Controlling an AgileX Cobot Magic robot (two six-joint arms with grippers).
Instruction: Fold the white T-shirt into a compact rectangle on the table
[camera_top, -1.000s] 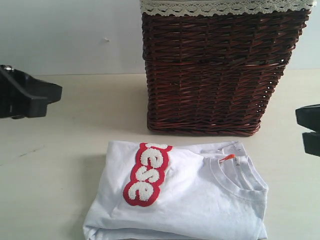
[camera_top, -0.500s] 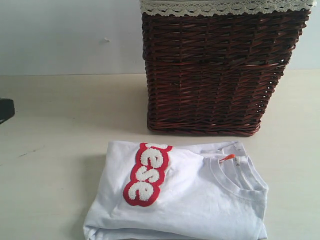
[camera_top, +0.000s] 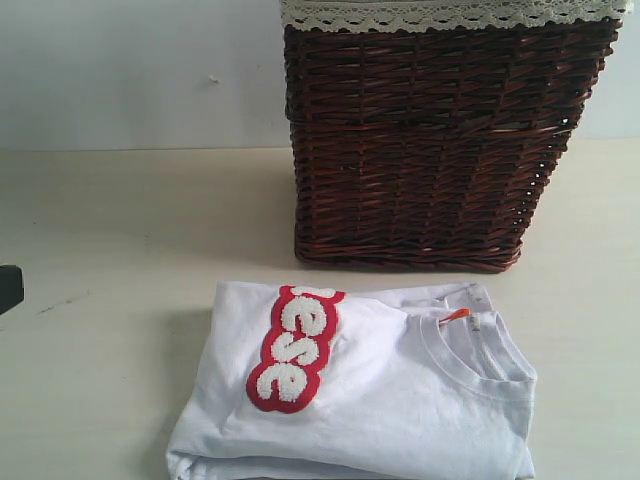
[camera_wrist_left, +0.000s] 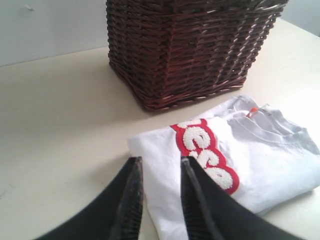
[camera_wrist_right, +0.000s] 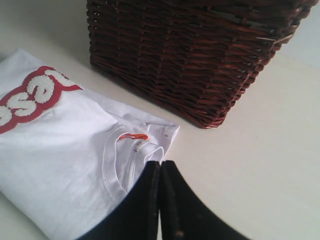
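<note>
While both arms stood clear of the cloth, the white T-shirt (camera_top: 390, 400) lay folded on the table (camera_top: 120, 250), just in front of the wicker basket (camera_top: 430, 150) and not touching it.

Its long axis ran side to side across the exterior view, parallel to the basket's front. The red band (camera_top: 293, 348) of lettering crossed the short axis near the left end. The collar (camera_top: 480, 350), with its orange tag (camera_top: 454, 316), sat at the right end, on the basket side.

The left gripper (camera_wrist_left: 160, 161) had its jaws slightly parted with nothing between them. The shirt's left short edge lay directly ahead of it. In the exterior view only a dark sliver of that arm showed at the left border, well apart from the shirt.

The right gripper (camera_wrist_right: 160, 164) had its fingers pressed together on nothing, with the collar end just ahead. It was out of the exterior view.

Judgement: the package already looked compact, so the fold appeared finished. For any final tidying, each arm was the nearer to its own end of the long axis.
</note>
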